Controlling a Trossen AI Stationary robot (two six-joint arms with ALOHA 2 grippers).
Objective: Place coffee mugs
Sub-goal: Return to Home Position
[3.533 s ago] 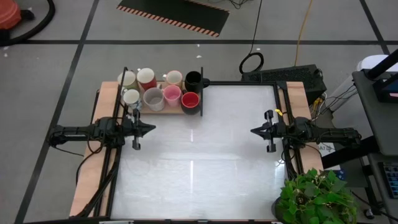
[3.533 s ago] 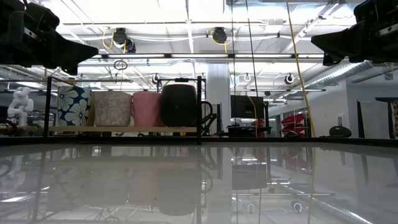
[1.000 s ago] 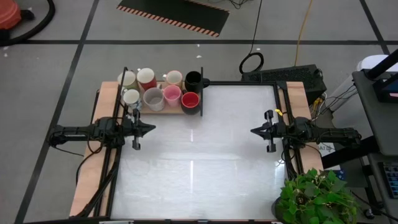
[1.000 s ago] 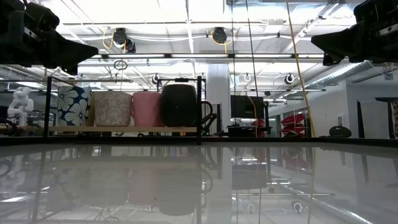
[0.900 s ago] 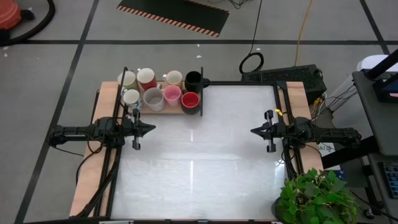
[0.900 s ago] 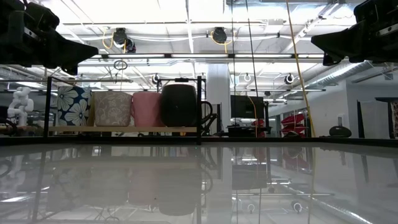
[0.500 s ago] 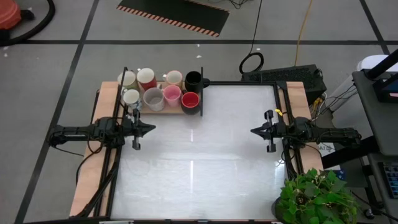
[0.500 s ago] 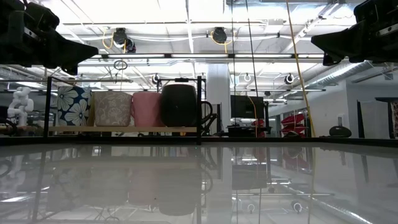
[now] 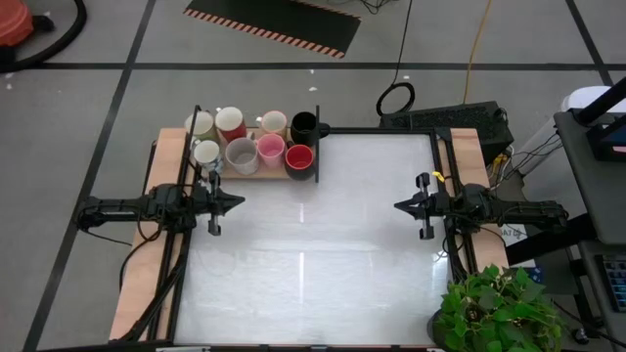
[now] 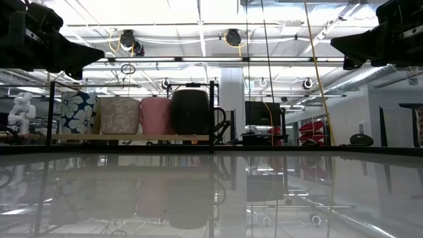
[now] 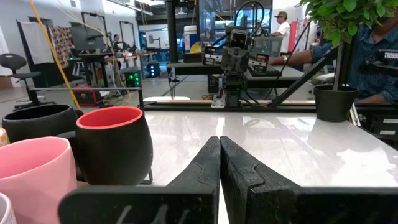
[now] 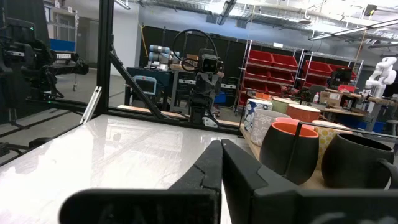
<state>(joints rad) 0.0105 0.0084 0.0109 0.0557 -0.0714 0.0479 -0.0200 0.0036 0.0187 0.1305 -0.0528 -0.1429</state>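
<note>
Glossy white tabletop [image 9: 323, 264] mirrored ceiling lights [image 10: 165, 59]; coffee mugs [image 9: 256, 149] stood on the corner shelf [image 10: 132, 137]. Left gripper [image 9: 241, 202] and right gripper [image 9: 396, 206], both pressed together, faced across it.

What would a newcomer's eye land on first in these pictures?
Eight coffee mugs crowd a shelf at the far left corner of the white table. The left gripper and right gripper, both shut, face each other across it. A potted plant sits at the near right corner.
</note>
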